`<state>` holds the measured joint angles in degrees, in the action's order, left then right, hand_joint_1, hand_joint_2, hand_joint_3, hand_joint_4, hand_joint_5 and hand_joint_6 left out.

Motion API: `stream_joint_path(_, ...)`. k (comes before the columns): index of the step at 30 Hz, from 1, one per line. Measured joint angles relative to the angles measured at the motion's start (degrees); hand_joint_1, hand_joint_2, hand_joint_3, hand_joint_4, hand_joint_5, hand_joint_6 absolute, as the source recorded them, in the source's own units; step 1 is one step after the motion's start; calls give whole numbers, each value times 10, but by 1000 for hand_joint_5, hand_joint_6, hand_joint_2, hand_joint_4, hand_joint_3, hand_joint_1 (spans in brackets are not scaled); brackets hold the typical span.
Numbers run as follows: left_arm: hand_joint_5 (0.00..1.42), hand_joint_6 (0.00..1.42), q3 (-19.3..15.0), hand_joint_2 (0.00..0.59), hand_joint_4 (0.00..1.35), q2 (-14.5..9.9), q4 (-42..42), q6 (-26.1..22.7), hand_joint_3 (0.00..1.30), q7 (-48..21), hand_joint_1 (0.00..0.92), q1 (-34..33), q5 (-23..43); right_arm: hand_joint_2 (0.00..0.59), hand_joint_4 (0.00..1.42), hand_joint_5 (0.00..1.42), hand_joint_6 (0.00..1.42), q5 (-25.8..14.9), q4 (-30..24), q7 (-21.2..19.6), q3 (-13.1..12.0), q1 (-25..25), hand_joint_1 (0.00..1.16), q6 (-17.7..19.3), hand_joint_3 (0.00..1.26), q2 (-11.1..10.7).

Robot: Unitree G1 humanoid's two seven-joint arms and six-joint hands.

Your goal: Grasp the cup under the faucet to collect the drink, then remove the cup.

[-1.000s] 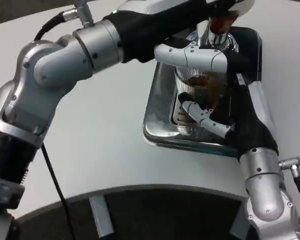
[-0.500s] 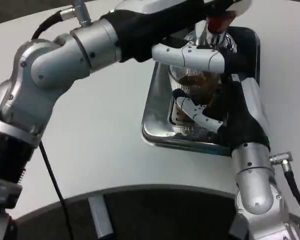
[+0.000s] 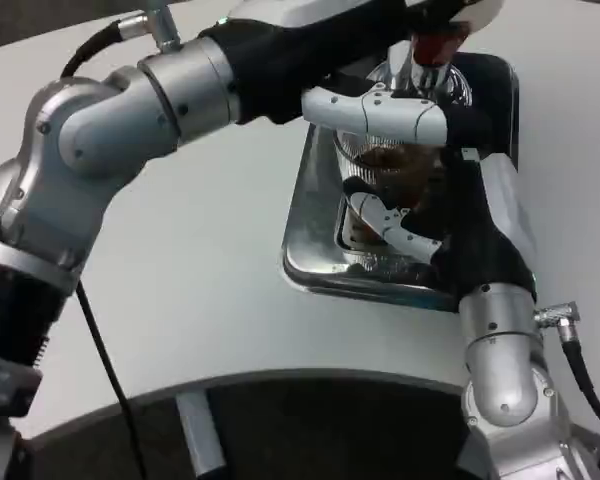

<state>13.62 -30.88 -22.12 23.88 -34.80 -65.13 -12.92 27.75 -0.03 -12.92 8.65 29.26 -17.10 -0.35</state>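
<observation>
Under the red-tipped faucet (image 3: 432, 50), our right hand (image 3: 435, 235) gripped the clear drink-filled plastic cup (image 3: 385, 175); we judged that jerky removal risked spilling.

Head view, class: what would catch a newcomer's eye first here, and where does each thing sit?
The big silver left arm sweeps across the upper left, its robot hand reaching the red-tipped faucet at the top. Below the faucet, a clear cup holding brown drink stands over a shiny metal tray. The right robot hand wraps the cup from the lower right.
</observation>
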Motion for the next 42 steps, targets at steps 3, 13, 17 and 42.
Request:
stream_joint_path(3, 0, 90, 0, 63, 0, -1, 0, 0, 23, 0, 0, 0, 0, 244, 155, 93, 101, 2, 0, -8, 2, 0, 720, -2, 141, 1)
stream_joint_path(13, 0, 91, 2, 63, 0, -4, 2, 3, 30, -1, 0, 0, 0, 257, 226, 166, 153, 2, 5, -36, 3, 2, 733, 0, 216, 5)
stream_joint_path(17, 0, 92, 2, 63, 0, -5, 2, 4, 33, -1, 0, 0, 0, 261, 234, 180, 157, 0, 11, -45, 3, 2, 743, 8, 233, 7)
stream_joint_path(42, 0, 93, 6, 60, 0, -8, 8, 7, 32, -1, 0, 2, -1, 265, 314, 268, 209, -12, 29, -62, -13, -4, 756, 53, 371, 8)
